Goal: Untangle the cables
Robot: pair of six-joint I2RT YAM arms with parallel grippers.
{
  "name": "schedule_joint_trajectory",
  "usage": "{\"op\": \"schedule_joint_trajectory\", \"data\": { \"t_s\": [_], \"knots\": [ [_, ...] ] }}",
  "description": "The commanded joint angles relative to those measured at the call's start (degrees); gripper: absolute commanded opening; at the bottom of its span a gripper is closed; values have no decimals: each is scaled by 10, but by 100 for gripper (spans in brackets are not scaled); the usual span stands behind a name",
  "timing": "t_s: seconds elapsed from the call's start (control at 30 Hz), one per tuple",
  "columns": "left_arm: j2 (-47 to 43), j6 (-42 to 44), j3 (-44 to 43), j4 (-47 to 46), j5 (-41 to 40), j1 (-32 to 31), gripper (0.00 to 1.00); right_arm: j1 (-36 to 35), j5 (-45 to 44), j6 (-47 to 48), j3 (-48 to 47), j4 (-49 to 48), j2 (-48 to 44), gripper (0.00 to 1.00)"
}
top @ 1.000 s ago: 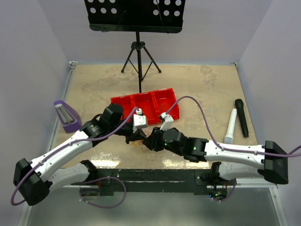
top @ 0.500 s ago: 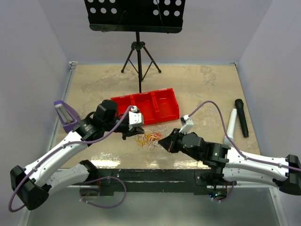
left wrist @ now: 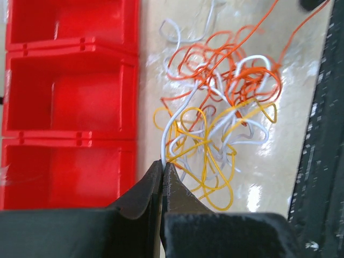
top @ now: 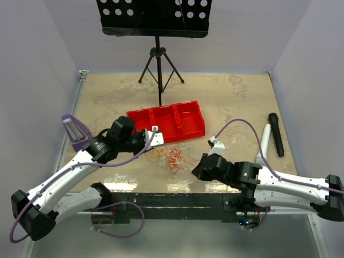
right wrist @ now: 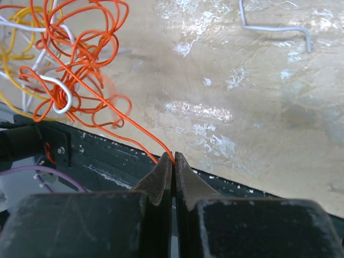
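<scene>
Two pinches on one tangle, both over a beige marbled tabletop [top: 226, 97]. At the far edge, a black perforated music stand on a tripod [top: 157, 54], well clear of the work. Just beyond the tangle, a red plastic three-compartment tray [top: 177, 115], close beside the left-hand tool and probably the only thing to snag on. Off to the right, a white microphone [top: 263, 144] and a black microphone [top: 276, 134], side by side; far left, a purple wedge-shaped holder [top: 72, 131]. Between the two tools, near the table's front edge, the loose clump of thin orange, yellow and white cables [top: 169, 156]. Left gripper [left wrist: 162, 167] clamped shut on a white strand [left wrist: 164, 145] at the clump's left side, next to the tray wall. Right gripper [right wrist: 173, 157] clenched on a single orange strand [right wrist: 140, 130], running straight from the clump toward the right and front. Long axis of that strand roughly along the line joining both tools, so likely a pull apart, left against right. Farther off, one separate white wire [right wrist: 274, 28], lying alone.
</scene>
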State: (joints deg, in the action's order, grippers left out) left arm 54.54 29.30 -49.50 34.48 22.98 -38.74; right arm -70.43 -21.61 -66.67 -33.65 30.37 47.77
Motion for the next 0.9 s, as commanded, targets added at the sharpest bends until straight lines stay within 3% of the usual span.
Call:
{"op": "schedule_joint_trajectory", "data": {
  "t_s": [0.0, 0.3, 0.47, 0.5, 0.6, 0.73, 0.87],
  "knots": [
    [-5, 55, 6, 16, -112, 14, 0, 1, -40, -74, -55, 124, -47, 0],
    [-17, 67, 58, 3, -182, 35, 0, 1, -152, -219, -172, 277, -144, 0],
    [-29, 67, 50, 25, -135, 34, 0, 0, -177, -226, -198, 297, -153, 1],
    [-30, 66, 42, 30, -115, 35, 0, 0, -174, -204, -194, 277, -148, 12],
    [-26, 59, 18, 38, -50, 35, 0, 0, -152, -134, -181, 198, -90, 30],
    [12, 43, -35, 66, 5, 33, 0, 1, -136, -81, -191, 139, 2, 37],
    [28, 31, -63, 81, 30, 34, 0, 1, -104, 2, -183, 37, 43, 55]
  ]
}}
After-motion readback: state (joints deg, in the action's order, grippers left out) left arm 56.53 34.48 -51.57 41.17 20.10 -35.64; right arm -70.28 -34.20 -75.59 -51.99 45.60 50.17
